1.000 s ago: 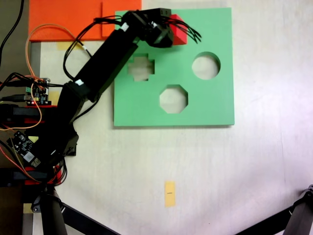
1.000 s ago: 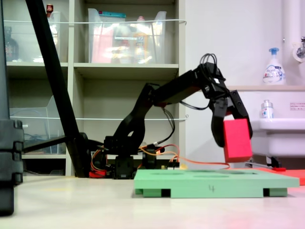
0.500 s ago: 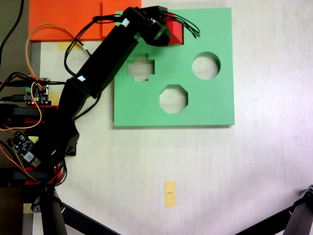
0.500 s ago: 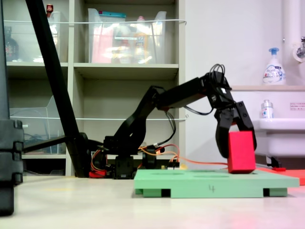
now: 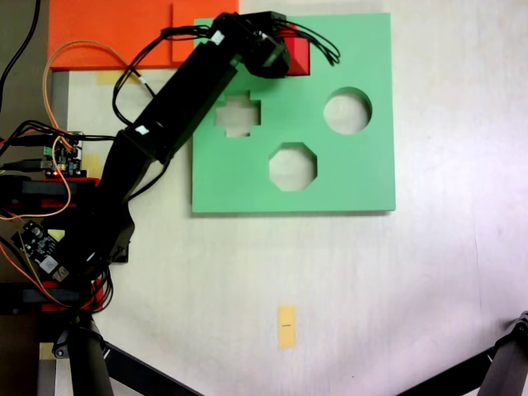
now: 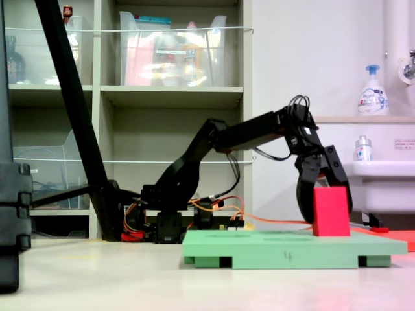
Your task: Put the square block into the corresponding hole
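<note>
In the second exterior view, the large green foam board (image 6: 285, 248) lies flat on the pale table (image 6: 97, 278). The small bright red foam cube (image 6: 330, 211) sits at the board's top surface, partly sunk right of the board's middle, pinched by the black claw (image 6: 322, 194). In the first exterior view, the cube (image 5: 297, 56) covers the square cutout beside the cross-shaped cutout (image 5: 238, 114)

In the first exterior view the gripper (image 5: 276, 49) covers most of the square block (image 5: 298, 56), and the corresponding hole beneath cannot be seen. In the second exterior view the green board (image 6: 292, 249) stands edge-on, hiding whether the block's base sits in the hole or on top.
</note>
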Available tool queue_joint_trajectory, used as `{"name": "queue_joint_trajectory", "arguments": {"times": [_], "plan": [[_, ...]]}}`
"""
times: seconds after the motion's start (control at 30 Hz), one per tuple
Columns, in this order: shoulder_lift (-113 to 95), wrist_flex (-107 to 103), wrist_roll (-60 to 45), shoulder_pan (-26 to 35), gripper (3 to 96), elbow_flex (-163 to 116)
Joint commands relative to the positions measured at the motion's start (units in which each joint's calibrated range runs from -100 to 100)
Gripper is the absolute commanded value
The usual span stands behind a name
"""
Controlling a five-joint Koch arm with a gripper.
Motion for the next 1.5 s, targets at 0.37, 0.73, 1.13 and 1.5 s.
{"name": "queue_joint_trajectory", "arguments": {"times": [0.37,0.73,1.13,1.5], "plan": [[2.58,6.37,0.29,0.20,22.6,4.36],[7.05,10.22,0.44,0.10,27.9,4.36],[11.94,13.02,0.39,-0.05,32.7,4.36],[12.50,13.98,1.86,0.05,65.3,4.36]]}}
